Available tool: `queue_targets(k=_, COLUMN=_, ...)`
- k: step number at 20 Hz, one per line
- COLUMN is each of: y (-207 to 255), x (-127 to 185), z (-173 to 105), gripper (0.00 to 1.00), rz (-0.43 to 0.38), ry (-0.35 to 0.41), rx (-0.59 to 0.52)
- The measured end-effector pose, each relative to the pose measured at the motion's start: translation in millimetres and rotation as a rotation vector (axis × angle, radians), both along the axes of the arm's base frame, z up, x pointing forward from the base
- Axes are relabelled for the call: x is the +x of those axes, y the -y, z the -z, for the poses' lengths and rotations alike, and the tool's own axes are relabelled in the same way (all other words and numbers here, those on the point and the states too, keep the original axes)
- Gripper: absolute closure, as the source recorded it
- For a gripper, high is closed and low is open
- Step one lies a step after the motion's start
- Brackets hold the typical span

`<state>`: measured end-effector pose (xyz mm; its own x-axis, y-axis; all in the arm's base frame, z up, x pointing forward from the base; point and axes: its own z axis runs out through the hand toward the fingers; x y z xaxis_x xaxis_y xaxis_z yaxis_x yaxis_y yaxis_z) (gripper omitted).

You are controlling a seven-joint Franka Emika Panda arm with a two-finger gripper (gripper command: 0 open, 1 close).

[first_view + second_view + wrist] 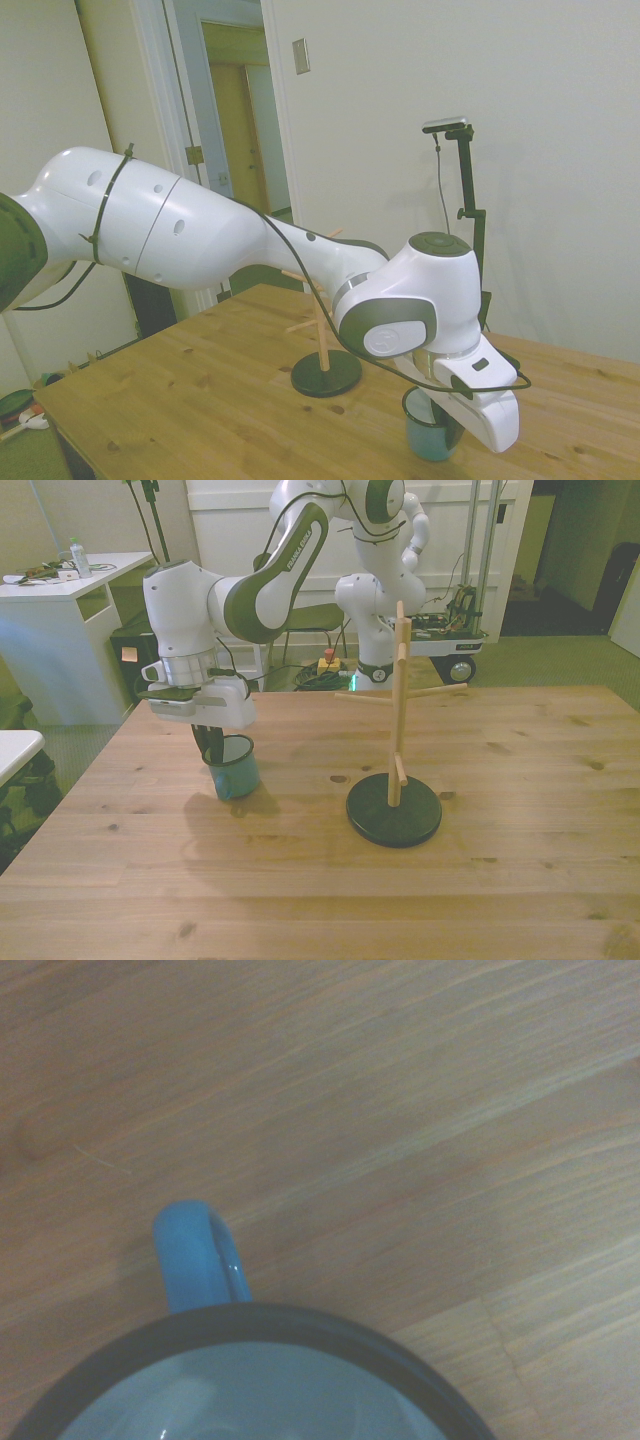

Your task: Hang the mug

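Mug [234, 771] in blue-teal enamel stands upright on the wooden table [500, 880], toward the front view's left, well apart from the wooden peg stand [398, 705] that rises from a round black base [393, 815] nearer the middle of the tabletop. The white arm bends down over the mug, and its gripper [213, 748] comes down at the mug's mouth: in the front view dark fingers [203, 742] drop from the white hand to the rim on the side toward the front view's left, one seeming to sit inside the mouth and the other outside the wall. Whether the jaws are pinching the wall or merely straddling it cannot be told; the hand's housing partly hides them in the side view, where only the mug's [432, 432] lower body and part of its dark rim show beneath the wrist.

The close wrist view shows the mug's [270, 1380] thin dark rim and pale interior, with its blue handle [195, 1255] sticking out over bare wood grain. The mug's base rests flat on the boards in both wider views, throwing a shadow on the wood. The stand's pegs [430, 691] angle outward and upward, none touching the mug. In the side view the stand [322, 335] sits farther back on the table than the mug.
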<state>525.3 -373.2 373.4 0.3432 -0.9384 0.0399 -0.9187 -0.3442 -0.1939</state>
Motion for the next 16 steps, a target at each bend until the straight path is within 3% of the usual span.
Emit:
queue_targets(k=10, y=-95.1, x=-18.9, z=-85.5, gripper=1.0, rz=-0.055, ry=0.066, rx=-0.104)
queue_targets(k=16, y=-151.6, x=-16.0, z=-105.7, gripper=1.0, rz=-0.078, ry=0.089, rx=-0.132)
